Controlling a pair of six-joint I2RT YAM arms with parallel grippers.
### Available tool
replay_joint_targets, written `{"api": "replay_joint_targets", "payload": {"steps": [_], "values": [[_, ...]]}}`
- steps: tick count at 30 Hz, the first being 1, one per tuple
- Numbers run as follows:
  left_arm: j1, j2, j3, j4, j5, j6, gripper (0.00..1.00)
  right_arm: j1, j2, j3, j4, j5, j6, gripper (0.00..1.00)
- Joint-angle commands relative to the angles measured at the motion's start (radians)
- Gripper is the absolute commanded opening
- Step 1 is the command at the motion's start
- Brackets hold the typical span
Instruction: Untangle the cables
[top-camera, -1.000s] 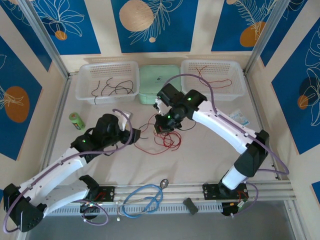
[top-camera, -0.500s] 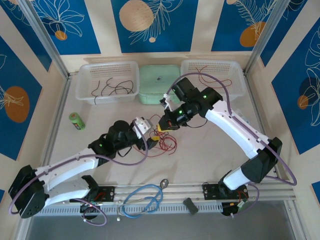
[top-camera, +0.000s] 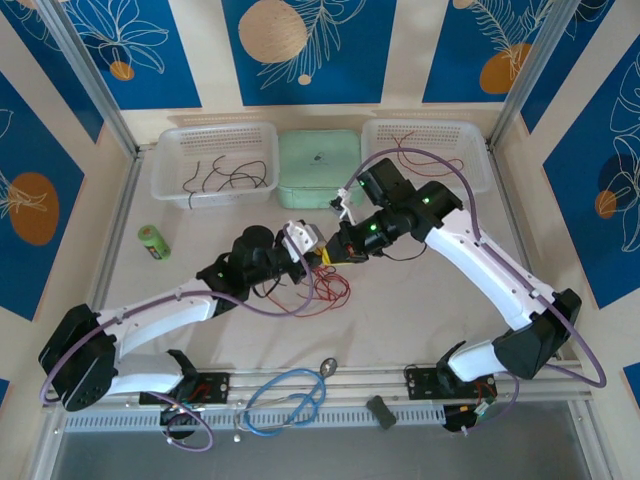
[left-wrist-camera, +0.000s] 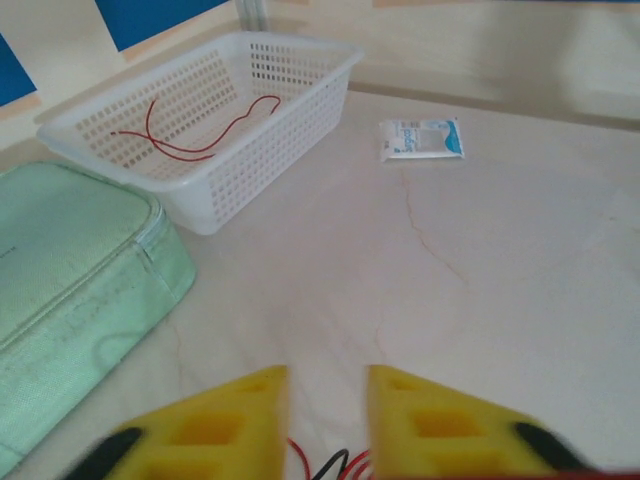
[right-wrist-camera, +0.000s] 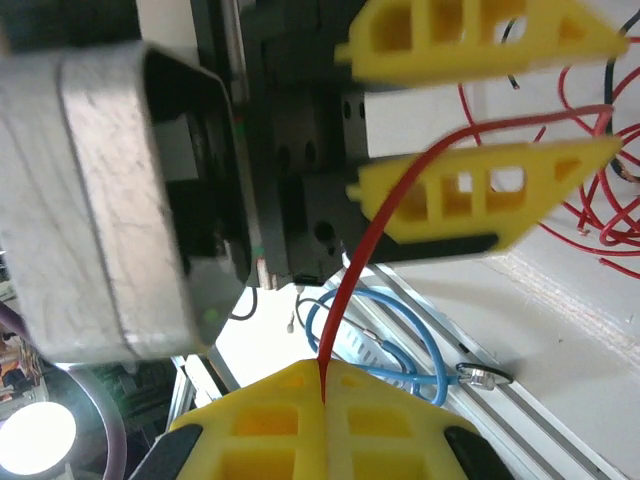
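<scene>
The cables (top-camera: 325, 285) lie in a loose red-and-black tangle at the middle of the surface (top-camera: 420, 310), right under where my two arms meet. The right tool (right-wrist-camera: 322, 372) is shut tight on one red strand (right-wrist-camera: 345, 290), which rises from its tips and runs across the lower finger of the left tool (left-wrist-camera: 327, 375) towards the rest of the pile. The left tool's jaws stand a little apart well above the tangle. I can see red and black loops below the gap, but nothing clamped between the pads.

What worries me most is that strand. It has some slack, but if I pull the right arm away before I know which loops it passes through, I expect it to cinch a knot tighter or drag the whole bundle along instead of freeing one wire. It is also very thin, so a hard tug could slip it out of the pinch.

If the left tool closes where it is, I judge it could catch only the one red strand.

The two tools are nearly touching, so a careless sideways move could knock one against the other.
</scene>
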Motion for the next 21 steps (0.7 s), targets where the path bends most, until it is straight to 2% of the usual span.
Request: {"api": "replay_joint_targets", "payload": {"steps": [1,5,10,13,17,21], "values": [[-0.004,-0.012,0.034,0.001,0.018,-0.001,0.0,-0.022,-0.029,-0.028,0.003,-0.037,0.007,0.0],[-0.007,-0.041,0.039,-0.019,0.006,-0.013,0.0,-0.048,-0.041,-0.052,0.028,-0.05,0.028,0.01],[-0.009,-0.098,0.095,-0.09,-0.058,-0.034,0.0,-0.101,-0.087,-0.12,0.08,-0.02,0.068,0.38],[-0.01,-0.13,0.139,-0.135,-0.076,-0.042,0.0,-0.138,-0.126,-0.197,0.127,0.013,0.114,0.5],[-0.01,-0.155,0.191,-0.179,-0.081,-0.06,0.0,-0.139,-0.151,-0.301,0.186,0.082,0.163,0.56],[-0.012,-0.164,0.218,-0.188,-0.071,-0.087,0.0,-0.112,-0.105,-0.386,0.284,0.1,0.204,0.59]]}}
